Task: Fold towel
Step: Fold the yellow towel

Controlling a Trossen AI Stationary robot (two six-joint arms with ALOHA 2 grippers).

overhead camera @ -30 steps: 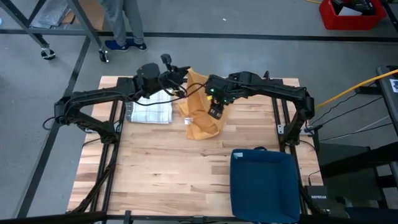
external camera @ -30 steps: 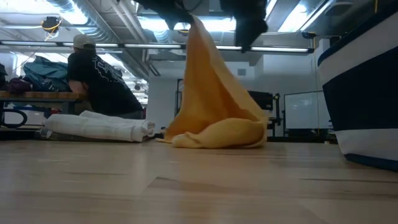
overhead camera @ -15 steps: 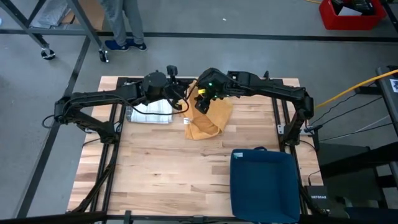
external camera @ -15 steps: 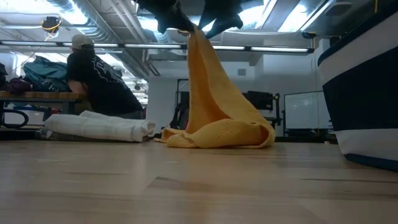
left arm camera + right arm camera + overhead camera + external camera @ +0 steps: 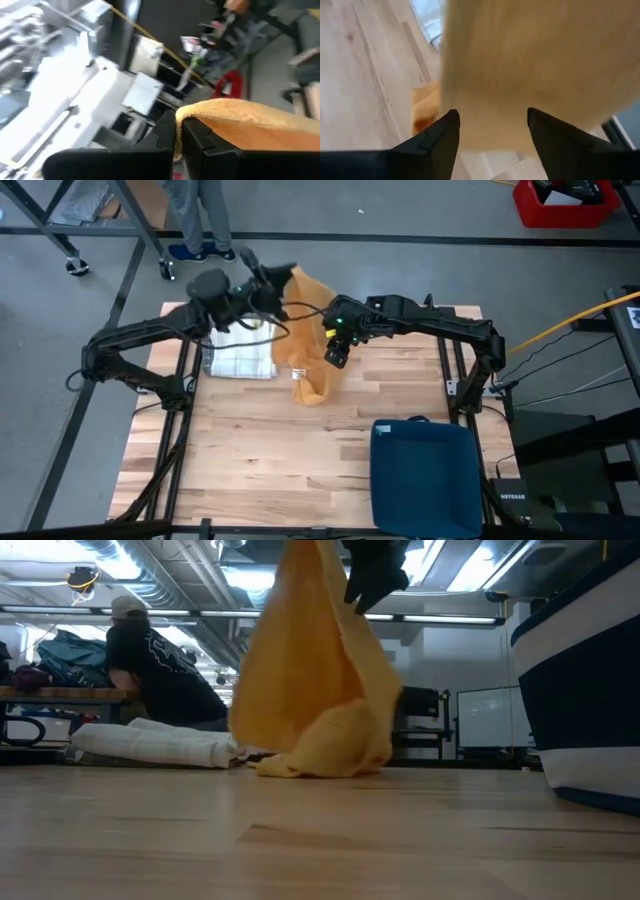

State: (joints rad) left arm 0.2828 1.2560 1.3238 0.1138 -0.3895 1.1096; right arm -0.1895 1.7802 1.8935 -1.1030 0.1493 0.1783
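A yellow towel (image 5: pixel 308 330) hangs from my left gripper (image 5: pixel 280 280), which is shut on it high over the table's far side. The towel's lower end (image 5: pixel 320 755) lies bunched on the wood. My right gripper (image 5: pixel 335 355) stands open beside the hanging cloth, on its right. In its wrist view the towel (image 5: pixel 535 55) hangs just ahead of the open fingers (image 5: pixel 492 112), and I cannot tell whether they touch it. In the low view the left gripper is above the picture's top. My left gripper pinches the towel's upper edge (image 5: pixel 192 111) between its two fingers, which point about level toward the table's right. One layer or several, I cannot tell. The towel hangs below the hold in a wide sheet, with only its bottom end on the table.
A folded white towel (image 5: pixel 240 360) lies at the far left, just left of the yellow one. A dark blue bin (image 5: pixel 425 475) stands at the near right. A person (image 5: pixel 160 670) is in the room beyond the table. Bare wood (image 5: pixel 260 450) lies at the near left.
My left gripper has risen and swung toward the table's far left, still shut on the towel. The towel's top has gone up with it, the hanging sheet has spread wider, and the heap on the table has shrunk and shifted left. My right gripper has tipped slightly.
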